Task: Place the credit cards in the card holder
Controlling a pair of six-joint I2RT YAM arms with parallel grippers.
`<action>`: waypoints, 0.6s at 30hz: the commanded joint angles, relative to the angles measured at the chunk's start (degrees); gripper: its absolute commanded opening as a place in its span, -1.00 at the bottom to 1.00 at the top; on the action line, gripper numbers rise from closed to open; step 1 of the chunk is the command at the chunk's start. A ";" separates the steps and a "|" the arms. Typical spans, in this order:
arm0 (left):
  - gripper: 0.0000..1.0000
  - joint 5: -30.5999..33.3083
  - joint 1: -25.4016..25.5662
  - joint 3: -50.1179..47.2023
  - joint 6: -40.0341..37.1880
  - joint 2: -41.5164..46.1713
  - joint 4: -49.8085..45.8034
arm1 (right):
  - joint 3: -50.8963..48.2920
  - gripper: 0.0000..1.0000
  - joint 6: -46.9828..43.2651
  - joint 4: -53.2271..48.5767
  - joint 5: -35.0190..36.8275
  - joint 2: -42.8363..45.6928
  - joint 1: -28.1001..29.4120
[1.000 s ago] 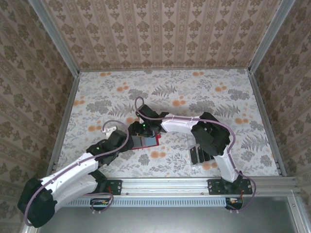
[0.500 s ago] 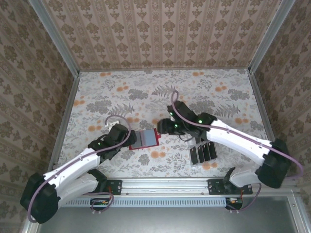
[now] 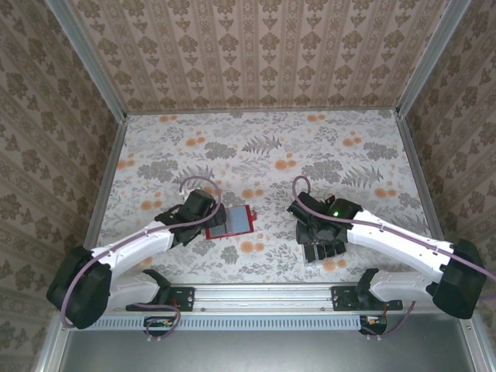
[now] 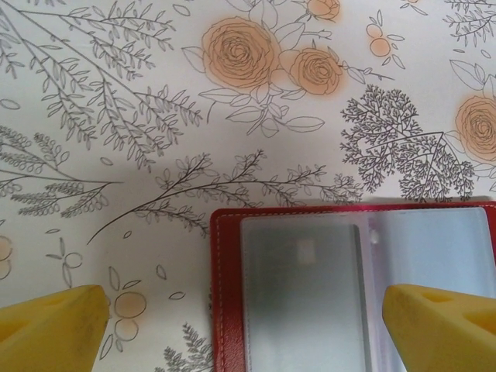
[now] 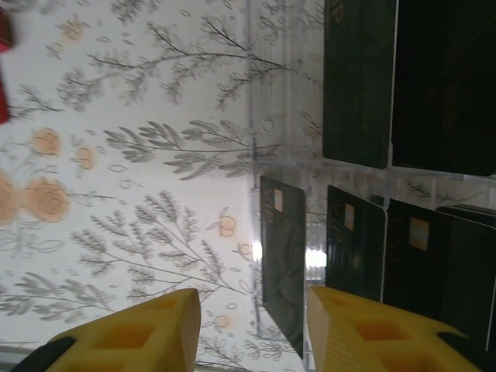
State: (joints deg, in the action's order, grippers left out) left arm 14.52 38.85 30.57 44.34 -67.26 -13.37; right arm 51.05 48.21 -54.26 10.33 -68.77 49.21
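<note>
**While the right jaws straddle a racked card: pick and insertion risks**

Since the right gripper (image 5: 252, 329) hangs low over the clear slotted tray (image 5: 271, 155) with its jaws part-way apart and nothing clamped, the nearest credit card (image 5: 283, 263) stands on edge between the fingers, much closer to one than the other; judgement: an off-centre close could shove that card sideways in its slot, tip it against the neighbouring cards (image 5: 356, 240), or pinch two at once, as the black cards sit just beside each other; the thin edge may also slip from the pads on lifting; a skewed pull could drag the tray across the floral table (image 3: 349, 155).

Right arm: reaches in from its base, wrist bent down over the tray.

Farther out, the card holder (image 3: 230, 222) lies open and flat, well apart from the tray; the left gripper (image 4: 248, 333) hovers at its left edge, jaws spread fully, holding nothing, one finger over bare table, the other over a clear sleeve; left arm stretched low across the table.

Judgement: if that hand does not pin the holder, an inserted card may push the red case along instead of sliding into a sleeve.
</note>
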 commanded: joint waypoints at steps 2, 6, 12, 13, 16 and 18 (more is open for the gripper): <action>1.00 -0.89 -0.46 2.00 -0.94 -0.76 2.18 | 0.46 -0.19 0.20 -4.21 3.01 -3.32 0.66; 1.00 -1.02 -0.45 1.69 -0.73 -0.76 2.74 | 0.27 -0.24 0.03 -3.63 2.80 -5.29 1.02; 1.00 -0.99 -0.44 1.10 -0.72 -0.24 2.91 | -0.55 -0.25 0.12 -2.27 1.81 -7.92 1.60; 1.00 -0.99 -0.47 0.91 -0.70 0.00 2.97 | -0.85 -0.25 0.21 -2.09 1.72 -8.34 1.70; 1.00 -0.88 -0.51 0.37 -0.42 0.67 3.25 | -1.43 -0.25 0.44 -1.41 1.62 -9.50 2.04; 1.00 -0.81 -0.51 0.12 -0.41 1.02 3.26 | -1.66 -0.24 0.52 -0.98 1.63 -10.26 2.26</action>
State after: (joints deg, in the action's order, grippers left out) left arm 13.85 38.83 31.16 44.31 -67.64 -10.61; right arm 50.37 48.18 -55.29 11.42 -78.08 51.00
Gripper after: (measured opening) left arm 0.997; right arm 0.378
